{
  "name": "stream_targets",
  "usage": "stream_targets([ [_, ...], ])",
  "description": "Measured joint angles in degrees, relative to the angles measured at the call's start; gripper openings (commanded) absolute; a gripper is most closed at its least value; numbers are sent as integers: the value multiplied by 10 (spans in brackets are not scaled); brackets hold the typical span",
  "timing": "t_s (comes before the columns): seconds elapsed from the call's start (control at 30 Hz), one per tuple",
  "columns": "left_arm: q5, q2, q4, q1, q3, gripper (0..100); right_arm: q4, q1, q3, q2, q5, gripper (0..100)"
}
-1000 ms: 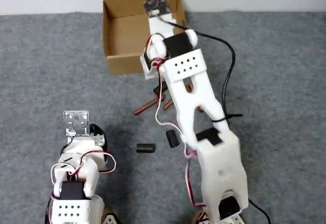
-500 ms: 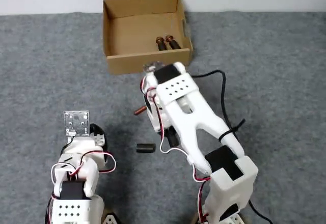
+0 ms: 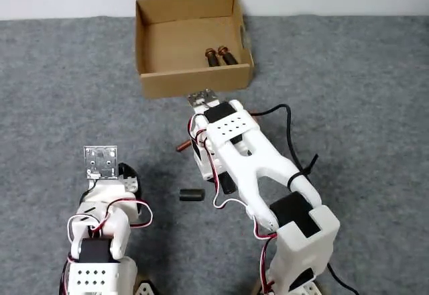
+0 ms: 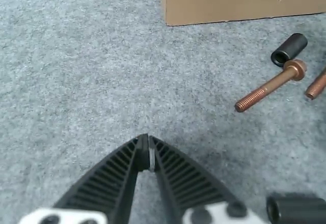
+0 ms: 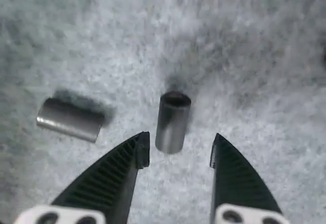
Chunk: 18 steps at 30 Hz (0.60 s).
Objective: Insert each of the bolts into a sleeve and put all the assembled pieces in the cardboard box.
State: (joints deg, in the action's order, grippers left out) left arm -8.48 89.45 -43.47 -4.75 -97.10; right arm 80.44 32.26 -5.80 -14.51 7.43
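Centre the right gripper (image 5: 178, 150), spread wide, over the sleeve (image 5: 172, 122) before closing, sparing the second sleeve (image 3: 192, 194) at its nine o'clock; the left gripper (image 4: 146, 152) sits closed and empty.

Two sleeved bolts (image 3: 220, 56) in cardboard box (image 3: 194, 80); loose sleeves (image 5: 173, 122) outside

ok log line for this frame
right gripper: open, aimed at sleeve | left gripper: shut, above table | box: two pieces inside | bolt: loose on table
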Motion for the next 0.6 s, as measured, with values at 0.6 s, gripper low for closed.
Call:
stream_targets([
  [0.6, 0, 0, 0, 0, 0, 6, -18, -4, 0, -96, 17, 8],
])
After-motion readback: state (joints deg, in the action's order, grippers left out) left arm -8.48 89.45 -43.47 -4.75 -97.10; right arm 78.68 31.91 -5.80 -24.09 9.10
